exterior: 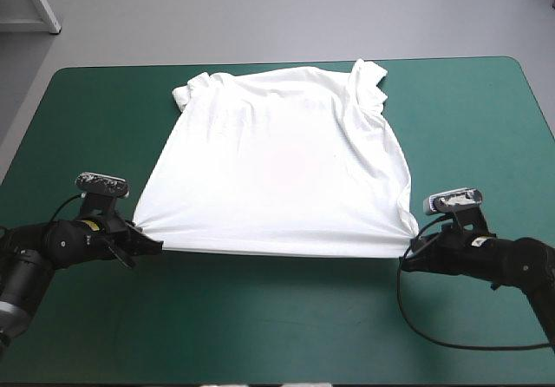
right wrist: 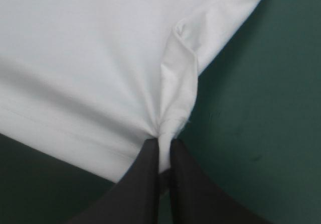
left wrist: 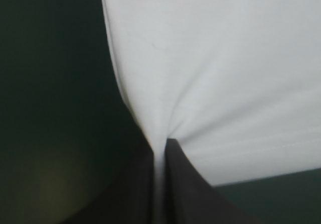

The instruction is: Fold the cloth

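Note:
The white T-shirt (exterior: 277,161) is spread out with its near hem held up off the teal-green cover, sleeves toward the far edge, hem toward the near side. My left gripper (exterior: 154,245) is shut on the T-shirt at its near left hem corner; in the left wrist view the cloth (left wrist: 210,73) is pinched between the black fingers (left wrist: 183,184) and pulls into creases. At the near right hem corner my right gripper (exterior: 408,259) is shut on the T-shirt, where a folded flap of cloth (right wrist: 178,88) rises from the black fingers (right wrist: 193,189). The hem is stretched taut between both grippers.
Bare teal-green cover (exterior: 277,318) runs along the near side in front of the hem and beside the shirt at left and right. The far table edge (exterior: 277,62) lies just beyond the sleeves.

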Motion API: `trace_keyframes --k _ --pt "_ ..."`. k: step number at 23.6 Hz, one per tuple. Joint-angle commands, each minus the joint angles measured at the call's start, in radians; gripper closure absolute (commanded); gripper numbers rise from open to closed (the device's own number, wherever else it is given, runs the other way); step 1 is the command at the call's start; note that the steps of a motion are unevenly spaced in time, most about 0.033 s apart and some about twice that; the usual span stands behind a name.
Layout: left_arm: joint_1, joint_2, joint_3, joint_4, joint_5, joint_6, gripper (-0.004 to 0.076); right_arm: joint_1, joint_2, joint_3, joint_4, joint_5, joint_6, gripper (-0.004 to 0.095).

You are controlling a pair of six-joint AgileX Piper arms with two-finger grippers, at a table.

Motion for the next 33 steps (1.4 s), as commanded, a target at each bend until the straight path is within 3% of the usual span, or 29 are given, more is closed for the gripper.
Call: trace_keyframes --k 1,11,19,21,24,26,27,31,33 --pt "0.0 -0.067 -0.002 0.097 0.042 -0.064 0.0705 -0.009 -0.091 0.02 -0.08 0.025 0.095 0.092" --pt "-0.002 -0.23 0.094 0.107 0.27 -0.101 0.0705 -0.009 -0.333 0.034 -0.335 0.315 0.361 0.092" --pt "-0.002 -0.238 0.153 0.063 0.288 -0.094 0.0705 -0.008 -0.351 0.034 -0.333 0.347 0.365 0.0907" --pt "-0.002 -0.238 0.153 0.041 0.288 -0.088 0.0705 -0.008 -0.351 0.034 -0.333 0.364 0.368 0.0852" --pt "-0.002 -0.236 0.153 0.003 0.298 -0.053 0.0693 -0.008 -0.351 0.034 -0.331 0.376 0.38 0.061" --pt "-0.002 -0.236 0.153 -0.001 0.31 -0.035 0.0626 -0.008 -0.351 0.034 -0.328 0.377 0.385 0.0432" --pt "-0.002 -0.236 0.153 -0.005 0.315 -0.035 0.0584 -0.008 -0.351 0.034 -0.328 0.372 0.385 0.0405" --pt "-0.002 -0.236 0.153 -0.068 0.351 -0.01 0.0333 -0.008 -0.351 0.034 -0.33 0.32 0.387 0.0395" --pt "-0.002 -0.236 0.153 -0.105 0.366 -0.01 0.0246 -0.008 -0.351 0.034 -0.33 0.285 0.387 0.0395"
